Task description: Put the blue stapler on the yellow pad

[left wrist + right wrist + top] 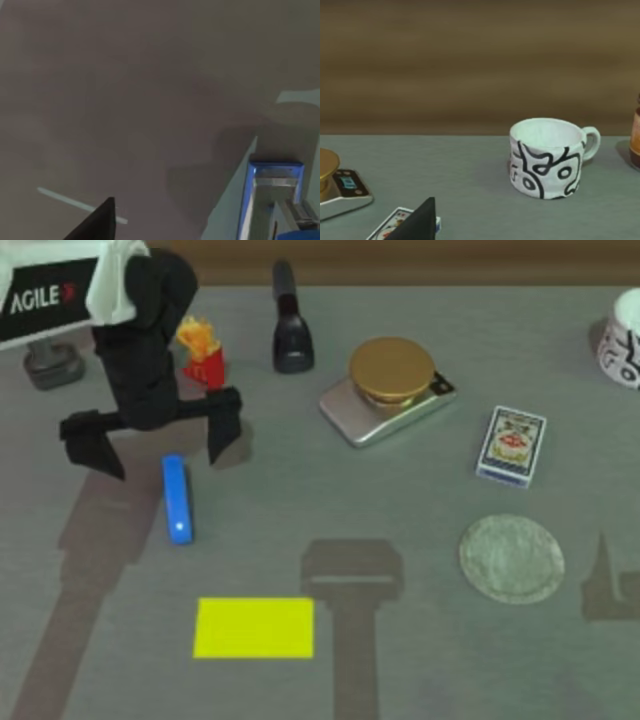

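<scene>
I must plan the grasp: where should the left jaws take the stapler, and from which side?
Grip the stapler at its middle, across the narrow width, coming straight down. It lies flat and long, running up-down in the top view, so the long sides offer parallel faces. The open left gripper hovers just behind it.

The stapler (176, 498) lies at the left side of the table (400, 500), and the pad (254, 628) is nearer the front edge, to its right. The left gripper (155, 440) stands just behind the stapler. The scale (386, 390) is near the middle, at the back.

Scanner (290, 320), fries toy (202, 352), kitchen scale (385, 390), card box (512, 445), disc (511, 558), possibly metal, mug (547, 157).
</scene>
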Tool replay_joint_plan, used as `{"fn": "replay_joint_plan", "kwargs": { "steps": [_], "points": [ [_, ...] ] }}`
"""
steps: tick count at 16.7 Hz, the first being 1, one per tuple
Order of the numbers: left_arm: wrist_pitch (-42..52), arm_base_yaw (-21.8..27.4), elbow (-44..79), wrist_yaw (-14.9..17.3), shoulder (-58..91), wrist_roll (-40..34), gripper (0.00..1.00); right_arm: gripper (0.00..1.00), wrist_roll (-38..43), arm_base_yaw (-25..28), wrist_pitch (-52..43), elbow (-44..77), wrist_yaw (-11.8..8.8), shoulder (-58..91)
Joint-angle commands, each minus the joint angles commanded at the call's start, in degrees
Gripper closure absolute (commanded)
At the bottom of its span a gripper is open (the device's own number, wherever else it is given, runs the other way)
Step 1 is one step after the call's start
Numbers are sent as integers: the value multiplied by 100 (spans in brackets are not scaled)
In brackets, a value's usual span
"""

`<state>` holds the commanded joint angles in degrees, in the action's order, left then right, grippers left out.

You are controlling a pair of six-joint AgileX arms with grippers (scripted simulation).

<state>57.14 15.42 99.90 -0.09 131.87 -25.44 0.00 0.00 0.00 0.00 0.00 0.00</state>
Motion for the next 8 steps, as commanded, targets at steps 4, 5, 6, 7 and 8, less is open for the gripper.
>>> {"fn": "replay_joint_plan", "kwargs": {
  "steps": [4, 5, 6, 7, 8],
  "points": [
    [-150, 1, -131, 0, 46, -1, 0, 0, 0, 0, 0, 0, 0, 0],
    [-150, 1, -131, 0, 46, -1, 0, 0, 0, 0, 0, 0, 0, 0],
    [-150, 1, -131, 0, 46, -1, 8, 0, 0, 0, 0, 0, 0, 0],
    [-150, 1, -131, 0, 46, -1, 15, 0, 0, 0, 0, 0, 0, 0],
    [-150, 1, -131, 0, 46, -1, 23, 0, 0, 0, 0, 0, 0, 0]
  ]
}}
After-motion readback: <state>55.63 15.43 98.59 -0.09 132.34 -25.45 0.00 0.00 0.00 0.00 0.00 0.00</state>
